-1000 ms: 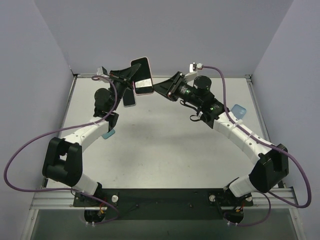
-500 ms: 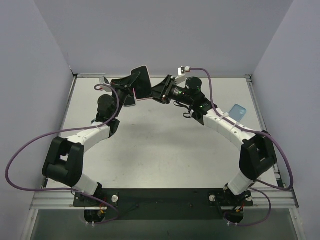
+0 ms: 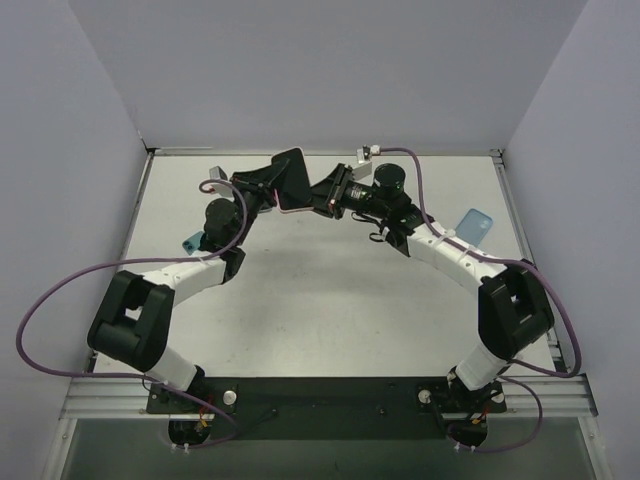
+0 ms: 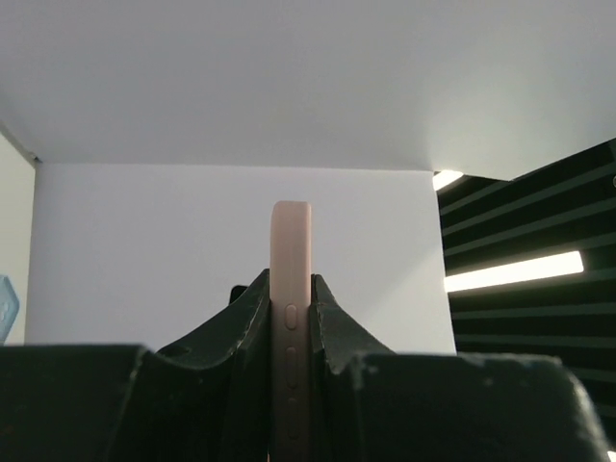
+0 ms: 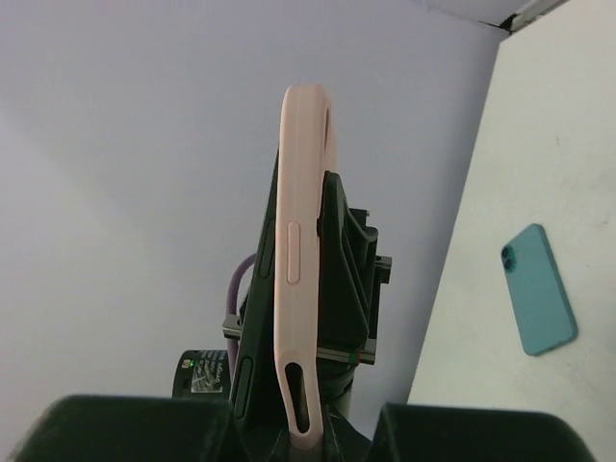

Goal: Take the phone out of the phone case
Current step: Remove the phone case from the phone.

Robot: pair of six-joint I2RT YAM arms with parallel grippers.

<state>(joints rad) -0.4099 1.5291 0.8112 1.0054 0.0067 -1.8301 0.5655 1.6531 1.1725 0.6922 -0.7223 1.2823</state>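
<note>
The phone in its pink case (image 3: 291,178) is held up in the air at the back middle, between the two arms. My left gripper (image 3: 272,185) is shut on it; the left wrist view shows the case's edge (image 4: 291,289) clamped between the jaws of the left gripper (image 4: 291,313). My right gripper (image 3: 318,195) is shut on the case's lower end (image 5: 300,279), seen in the right wrist view at the right gripper (image 5: 318,448). There the pink edge has an oval cutout in it.
A teal phone case (image 3: 190,241) lies on the table by the left arm, also in the right wrist view (image 5: 539,289). A light blue case (image 3: 476,222) lies at the right. Walls close in the back and both sides.
The left gripper brought the phone down. The right gripper moved left to meet it and closed on its lower end. The teal case came into view by the left arm.
</note>
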